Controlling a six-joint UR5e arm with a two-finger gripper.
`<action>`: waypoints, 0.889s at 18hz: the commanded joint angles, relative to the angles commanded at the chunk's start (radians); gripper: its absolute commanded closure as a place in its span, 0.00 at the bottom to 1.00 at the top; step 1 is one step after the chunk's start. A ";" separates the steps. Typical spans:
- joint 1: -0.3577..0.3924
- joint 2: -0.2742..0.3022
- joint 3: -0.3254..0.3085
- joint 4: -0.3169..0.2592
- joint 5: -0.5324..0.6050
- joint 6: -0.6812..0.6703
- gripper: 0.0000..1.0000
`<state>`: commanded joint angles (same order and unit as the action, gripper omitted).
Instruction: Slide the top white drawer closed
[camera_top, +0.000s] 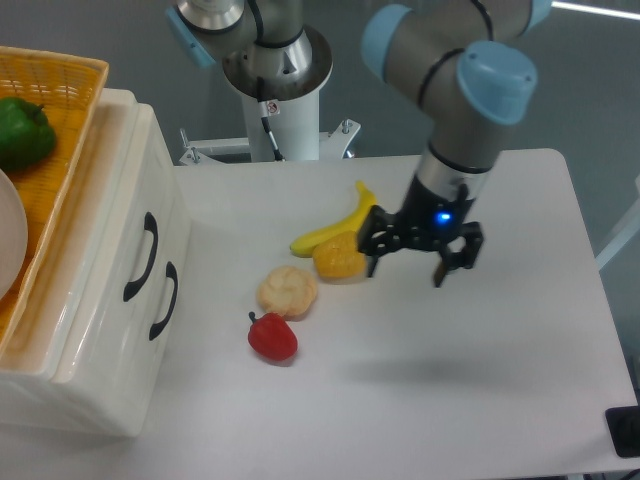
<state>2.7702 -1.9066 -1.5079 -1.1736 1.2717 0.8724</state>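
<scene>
On the white table (480, 400), our gripper (408, 262) hangs spread and empty beside the banana (340, 222), well apart from the top white drawer (135, 235) at left, which looks flush; we judge the push done.

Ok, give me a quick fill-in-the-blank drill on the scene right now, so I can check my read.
1. The hand hovers empty above the table, just right of the ____ pepper.
2. The top white drawer sits flush with the lower one, so it looks ____.
3. The green pepper lies in the ____ on top of the cabinet.
4. The bread roll sits just above the ____ pepper.

Missing words: yellow; closed; basket; red
</scene>
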 joint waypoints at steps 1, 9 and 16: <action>0.020 -0.012 0.005 0.012 0.005 0.038 0.00; 0.078 -0.103 0.046 0.048 0.164 0.537 0.00; 0.123 -0.167 0.064 0.061 0.235 0.784 0.00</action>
<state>2.8931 -2.0739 -1.4435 -1.1121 1.5063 1.6567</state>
